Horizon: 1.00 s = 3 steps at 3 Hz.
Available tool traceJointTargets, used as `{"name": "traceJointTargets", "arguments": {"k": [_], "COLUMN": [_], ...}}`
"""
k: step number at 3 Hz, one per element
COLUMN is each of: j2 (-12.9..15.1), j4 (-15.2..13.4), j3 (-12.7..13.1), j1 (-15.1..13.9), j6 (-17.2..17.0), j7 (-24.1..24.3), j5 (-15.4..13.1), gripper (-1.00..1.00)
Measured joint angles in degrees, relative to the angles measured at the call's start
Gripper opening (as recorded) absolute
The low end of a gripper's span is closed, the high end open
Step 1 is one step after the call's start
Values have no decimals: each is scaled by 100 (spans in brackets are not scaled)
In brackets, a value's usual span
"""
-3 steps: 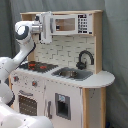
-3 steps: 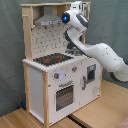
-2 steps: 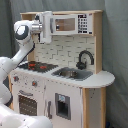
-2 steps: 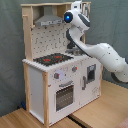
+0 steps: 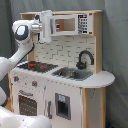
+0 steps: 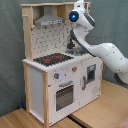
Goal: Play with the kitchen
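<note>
We saw the kitchen [image 5: 60, 75] filling the frame's centre in both exterior views, hob [image 6: 52, 59] beside the sink [image 5: 72, 73]. The gripper [image 5: 46, 27] hung at upper left before the microwave; we could not tell its jaws' state.

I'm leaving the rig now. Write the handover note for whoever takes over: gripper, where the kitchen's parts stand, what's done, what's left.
Gripper: raised to the upper shelf in the first exterior view, in front of the microwave; open or shut cannot be told.
Kitchen: upright. Red-ringed hob bare, oven door shut, black faucet over the sink. Microwave on the top shelf.
Done: the microwave door stands open.
Left: the rest of the play; the arm is still at the microwave door.
</note>
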Motion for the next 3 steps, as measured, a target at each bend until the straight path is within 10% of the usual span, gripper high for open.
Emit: {"name": "traceJointTargets", "arguments": {"k": [3], "j2": [-2], "j4": [-1237], "j3": [-4], "j1": [781], "j6": [1025], "j7": [-616], "j5": [-1], "gripper": [-100]}}
